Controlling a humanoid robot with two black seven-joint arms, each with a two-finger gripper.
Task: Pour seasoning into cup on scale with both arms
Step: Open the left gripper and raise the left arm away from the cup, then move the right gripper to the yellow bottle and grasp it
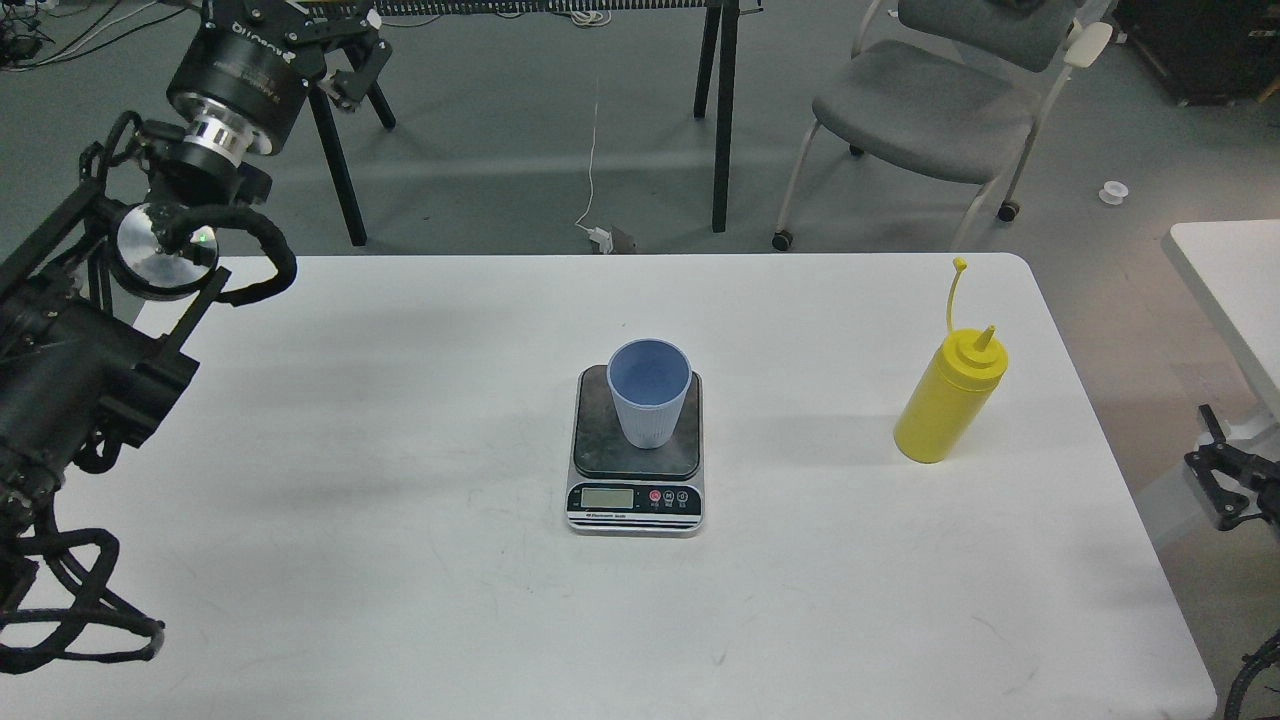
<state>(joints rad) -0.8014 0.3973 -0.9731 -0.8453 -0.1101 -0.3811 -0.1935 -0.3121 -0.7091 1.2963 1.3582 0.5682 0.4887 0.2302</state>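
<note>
From the head view, a light-blue cup (pixel 650 392) stands upright on the dark plate of a digital kitchen scale (pixel 636 455) at the middle of a white table (pixel 400 560). A yellow squeeze bottle (pixel 948 395) stands upright near the table's right edge, tip cap off. The left gripper (pixel 352 62) hangs beyond the far left corner, well apart from both, and the right gripper (pixel 1225 480) sits off the right edge near the bottle; both are open, fingers apart.

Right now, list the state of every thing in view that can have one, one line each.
cup: upright on the scale, looks empty.
scale: flat on the table, display unreadable.
seasoning bottle: upright, tip cap off, untouched.
left gripper: raised beyond the table, holding nothing, fingers apart.
right gripper: at the frame's edge, fingers apart.
</note>
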